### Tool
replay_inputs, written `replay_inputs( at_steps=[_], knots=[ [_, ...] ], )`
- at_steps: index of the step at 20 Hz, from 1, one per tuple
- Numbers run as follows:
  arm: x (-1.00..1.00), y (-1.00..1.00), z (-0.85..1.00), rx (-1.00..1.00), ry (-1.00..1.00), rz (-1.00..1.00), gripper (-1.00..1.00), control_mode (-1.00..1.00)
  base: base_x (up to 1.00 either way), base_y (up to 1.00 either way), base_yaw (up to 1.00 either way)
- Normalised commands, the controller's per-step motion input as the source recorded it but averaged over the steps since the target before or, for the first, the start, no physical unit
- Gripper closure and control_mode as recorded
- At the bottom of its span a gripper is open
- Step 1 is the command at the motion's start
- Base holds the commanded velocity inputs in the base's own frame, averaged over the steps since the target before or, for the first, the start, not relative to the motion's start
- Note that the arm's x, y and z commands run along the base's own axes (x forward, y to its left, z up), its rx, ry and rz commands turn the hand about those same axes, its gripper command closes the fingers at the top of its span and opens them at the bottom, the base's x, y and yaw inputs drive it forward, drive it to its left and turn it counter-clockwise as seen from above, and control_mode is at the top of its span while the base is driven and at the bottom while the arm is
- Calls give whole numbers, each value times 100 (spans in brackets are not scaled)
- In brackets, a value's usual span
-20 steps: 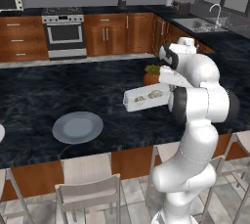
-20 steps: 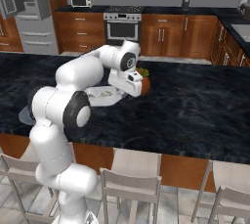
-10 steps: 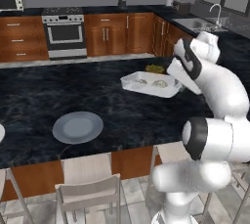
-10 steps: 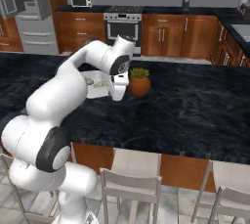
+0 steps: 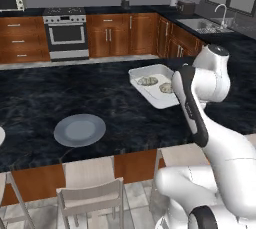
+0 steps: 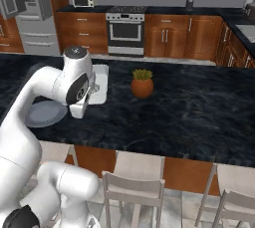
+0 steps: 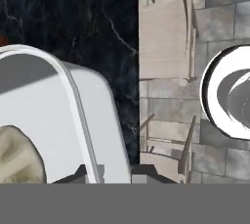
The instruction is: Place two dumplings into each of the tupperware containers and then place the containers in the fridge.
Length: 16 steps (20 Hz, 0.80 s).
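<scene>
The arm has swung the shallow pale grey-white tupperware container [image 5: 156, 85] leftward, fridge-ward; the gripper [image 7: 113, 171] clamps its rim. Two beige dumplings [image 5: 147, 80] sit inside; the grey steel fridge [image 6: 25, 3] awaits.

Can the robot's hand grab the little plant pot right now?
Probably not. The gripper is shut on the rim of a container holding dumplings, so it's busy. The plant pot stands free on the counter.

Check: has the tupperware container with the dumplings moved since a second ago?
Yes. In the right base view the tupperware container has swung left, away from the potted plant it sat beside, toward the round plate.
</scene>
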Motion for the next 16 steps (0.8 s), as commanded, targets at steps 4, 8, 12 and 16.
replay_inputs(
  at_steps=[4, 8, 12, 16],
  knots=[
    [-82, 27, 62, -1, 11, -24, 100, -100, 0, 0, 0],
    [-94, 0, 44, 5, 28, -13, 100, -100, 0, 0, 0],
    [-83, 14, 28, 1, 16, -9, 100, -100, 0, 0, 0],
    [-77, 11, 56, 1, -1, 5, 100, -100, 0, 0, 0]
  ],
)
